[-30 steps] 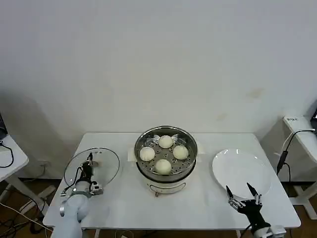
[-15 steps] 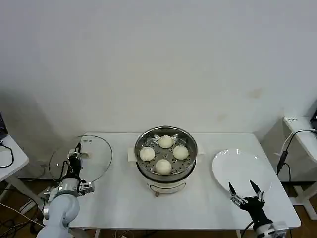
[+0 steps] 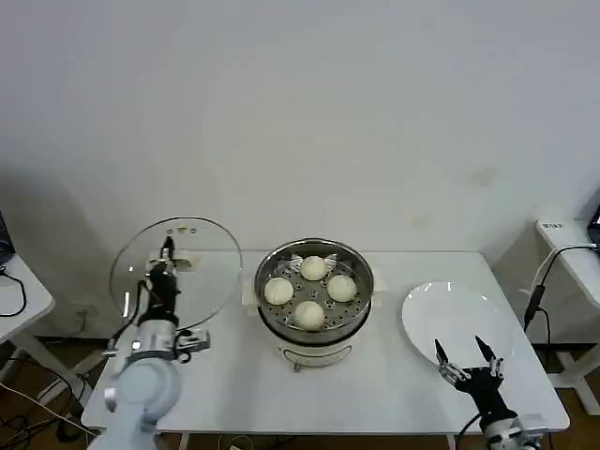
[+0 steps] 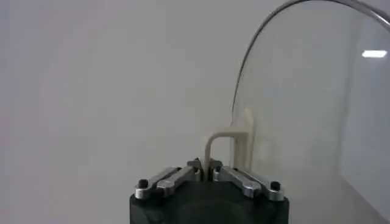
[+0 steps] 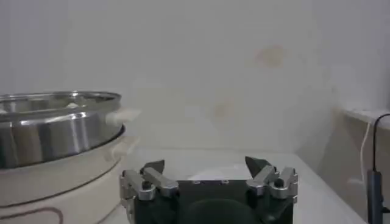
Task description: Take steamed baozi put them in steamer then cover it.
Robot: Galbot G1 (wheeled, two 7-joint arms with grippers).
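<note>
- Clear glass, ringed by a thin metal rim, makes up the round cover (image 3: pixel 176 273), which is lifted off the white table (image 3: pixel 225 375) at the left, held roughly level, just left of the steamer and apart from it.
- Its cream-white bar handle (image 4: pixel 234 146) sits between the fingers of the left gripper (image 3: pixel 167 278), which is clamped on that handle; the wrist view shows both fingertips pressed together on the handle's leg, with the curved rim of the glass rising behind.
- White and rounded, the left arm (image 3: pixel 141 394) comes up from the near left edge of the table to the gripper.
- Round and shiny, the stainless-steel steamer (image 3: pixel 314 292) stands at the middle of the table on its cream-white electric base (image 3: pixel 314 354), uncovered.
- Four small, smooth, cream-white steamed baozi (image 3: pixel 310 292) lie in the steamer's perforated steel basket: one at the left, one at the far side, one at the right and one at the near side, close together.
- Flat, round and white, a plate (image 3: pixel 457 323) lies on the table right of the steamer, well apart from it.
- Black with pale metal fingers, the right gripper (image 3: pixel 472 360) hovers at the near right edge of the table, just near the plate's near rim, its fingers spread wide with nothing between them; its wrist view shows the steamer's steel wall off to one side.
</note>
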